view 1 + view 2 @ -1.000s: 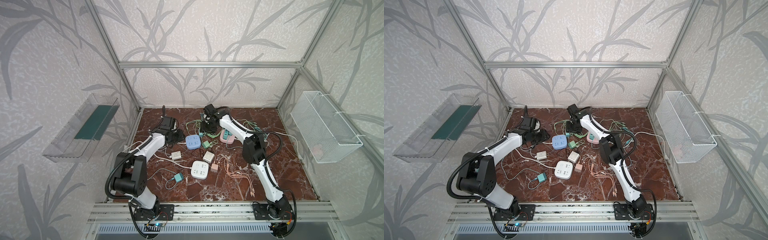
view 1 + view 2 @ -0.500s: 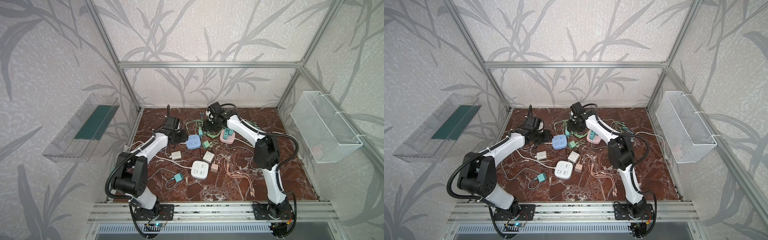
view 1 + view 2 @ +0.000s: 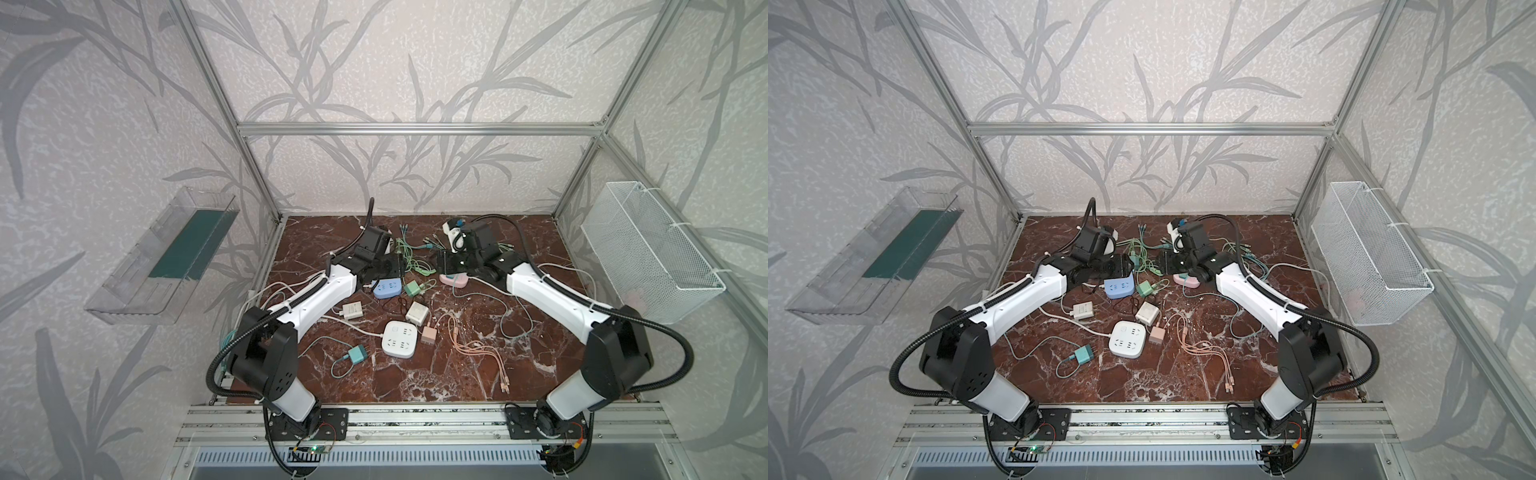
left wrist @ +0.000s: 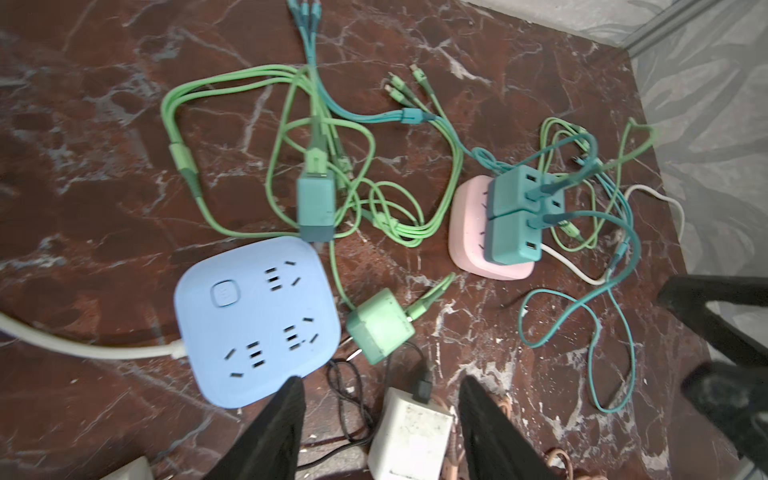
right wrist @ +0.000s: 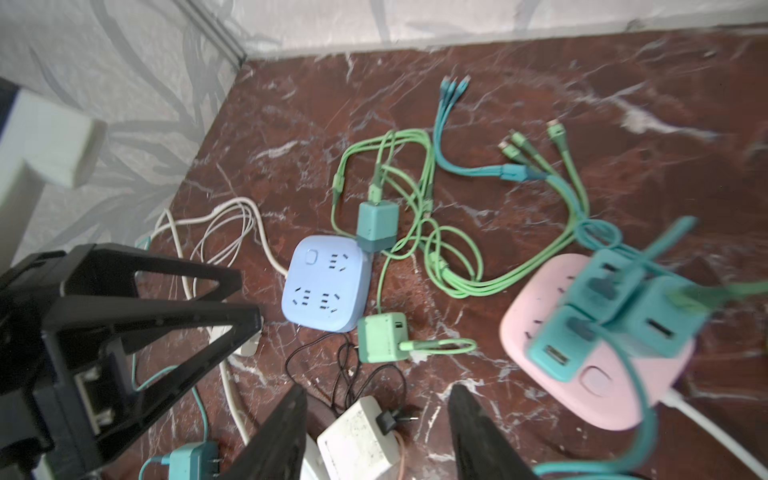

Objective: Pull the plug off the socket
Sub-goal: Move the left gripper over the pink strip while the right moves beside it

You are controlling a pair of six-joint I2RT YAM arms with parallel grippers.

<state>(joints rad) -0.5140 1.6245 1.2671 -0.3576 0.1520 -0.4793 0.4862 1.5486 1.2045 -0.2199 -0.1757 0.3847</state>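
The pink socket lies at the back of the marble table with teal plugs stuck in it, cables trailing from them. My right gripper hovers just left of it, open and empty. My left gripper hangs open and empty over the back edge of the blue socket, which has no plug in it. A teal charger lies against the blue socket's edge.
Green and teal cables tangle between the grippers. A light green charger, white chargers, a white socket, a pink charger and peach cables lie nearer the front. A wire basket hangs on the right wall.
Both wrists have shifted to the right. The right arm's elbow swung out to the right and forward. The left jaws stand wider apart than before.
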